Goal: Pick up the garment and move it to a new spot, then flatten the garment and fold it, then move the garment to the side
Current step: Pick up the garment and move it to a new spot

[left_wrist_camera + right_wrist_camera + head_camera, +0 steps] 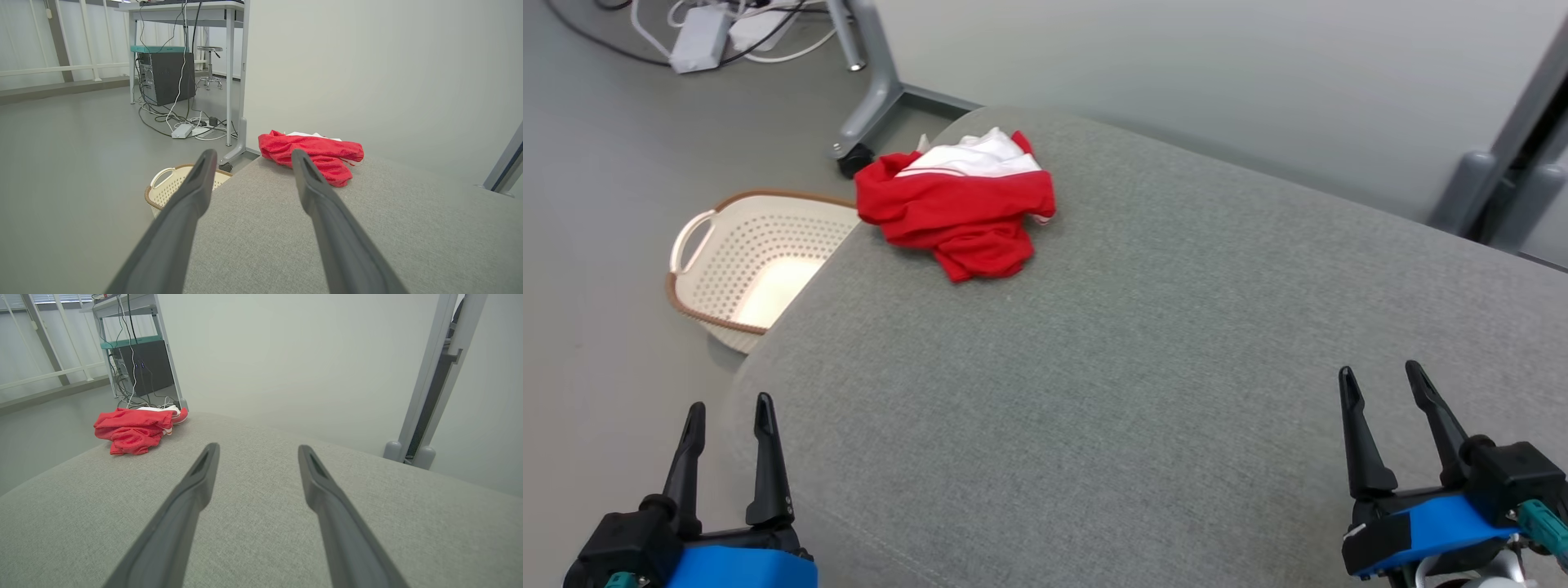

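Note:
A crumpled red and white garment (960, 208) lies in a heap at the far left corner of the grey cushioned surface (1135, 343). The left wrist view has the garment (314, 155) ahead, just beyond the fingertips, and the right wrist view has the garment (132, 433) far off to the left. My left gripper (729, 414) hovers open at the near left edge of the surface, well short of the garment, with nothing between its fingers. My right gripper (1382, 377) stands open and empty over the near right part of the surface.
A cream perforated laundry basket (747, 261) sits on the floor against the surface's left edge. Behind the garment stands a desk leg on a caster (866, 122), with cables and a power strip (698, 37) on the floor. A grey post (1503, 155) rises at the far right.

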Available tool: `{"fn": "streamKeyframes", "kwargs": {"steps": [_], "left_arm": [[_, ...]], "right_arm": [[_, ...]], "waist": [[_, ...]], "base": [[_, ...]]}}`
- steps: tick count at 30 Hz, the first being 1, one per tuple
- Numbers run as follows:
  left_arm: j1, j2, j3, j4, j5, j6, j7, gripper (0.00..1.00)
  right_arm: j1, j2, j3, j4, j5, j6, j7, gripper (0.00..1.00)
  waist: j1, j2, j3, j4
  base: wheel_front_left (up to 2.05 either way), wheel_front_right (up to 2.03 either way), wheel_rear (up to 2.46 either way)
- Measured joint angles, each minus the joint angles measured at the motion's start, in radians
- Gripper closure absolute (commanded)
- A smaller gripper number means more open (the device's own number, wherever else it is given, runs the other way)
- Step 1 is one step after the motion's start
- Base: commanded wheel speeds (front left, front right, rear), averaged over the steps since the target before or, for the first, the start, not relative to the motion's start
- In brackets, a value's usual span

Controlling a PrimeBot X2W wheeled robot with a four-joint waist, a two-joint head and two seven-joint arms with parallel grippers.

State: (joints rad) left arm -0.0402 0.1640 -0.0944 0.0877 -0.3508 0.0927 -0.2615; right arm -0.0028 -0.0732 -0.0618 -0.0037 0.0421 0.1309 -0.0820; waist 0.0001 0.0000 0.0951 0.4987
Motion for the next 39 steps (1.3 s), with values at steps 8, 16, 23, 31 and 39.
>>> {"fn": "streamKeyframes", "kwargs": {"steps": [8,16,23,31,39], "left_arm": [[0.003,-0.002,0.028,-0.009,-0.005,0.002,0.0,0.0],[-0.16,0.031,0.069,0.009,-0.004,-0.017,0.0,0.0],[-0.453,0.108,0.127,0.118,-0.031,-0.049,0.0,0.0],[-0.746,0.212,0.168,0.337,-0.062,-0.09,0.015,0.0],[-0.931,0.261,0.138,0.623,-0.077,-0.145,0.099,0.0]], "right_arm": [[-0.021,-0.018,0.018,-0.001,0.001,0.0,0.009,0.0],[-0.048,-0.038,0.014,-0.042,-0.012,0.0,0.033,0.0],[-0.108,-0.081,0.018,-0.12,-0.034,0.0,0.077,0.0],[-0.165,-0.112,-0.002,-0.244,-0.058,0.0,0.134,0.0],[-0.178,-0.126,-0.038,-0.344,-0.072,0.0,0.18,0.0]], "waist": [[0.0,0.0,0.027,0.028],[0.0,0.0,0.068,-0.017],[0.0001,0.0,0.156,-0.077],[0.0001,0.0,0.293,-0.178],[0.0001,0.0,0.426,-0.27]], "base": [[0.0,0.0,0.0],[0.0,0.0,0.0],[0.0,0.0,0.0],[0.0,0.0,0.0],[0.0,0.0,0.0]]}}
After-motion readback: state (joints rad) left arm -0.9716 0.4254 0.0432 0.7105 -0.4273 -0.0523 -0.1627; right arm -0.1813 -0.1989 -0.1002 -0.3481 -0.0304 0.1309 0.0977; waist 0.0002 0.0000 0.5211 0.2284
